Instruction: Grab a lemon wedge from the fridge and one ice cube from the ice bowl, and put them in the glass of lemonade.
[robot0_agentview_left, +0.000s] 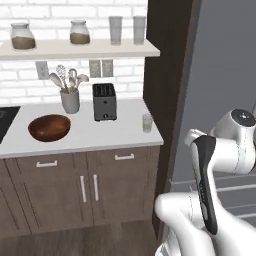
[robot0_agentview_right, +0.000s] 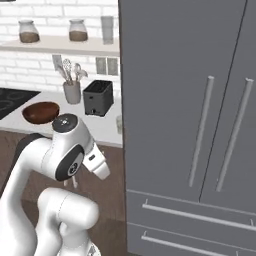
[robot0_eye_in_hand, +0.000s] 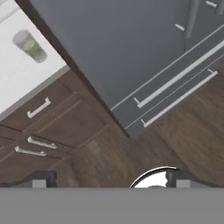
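Fingers (robot0_eye_in_hand: 41, 180) spread, well apart from glass of lemonade (robot0_eye_in_hand: 29, 45).

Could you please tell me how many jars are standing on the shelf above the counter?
2: a left jar and a right jar, both on the shelf, left of two tall glasses.

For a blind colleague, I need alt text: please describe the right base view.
A closed grey fridge with two long silver bar handles and two drawers below takes up the right side. Left of it, a white counter holds a wooden bowl, a utensil crock and a toaster.
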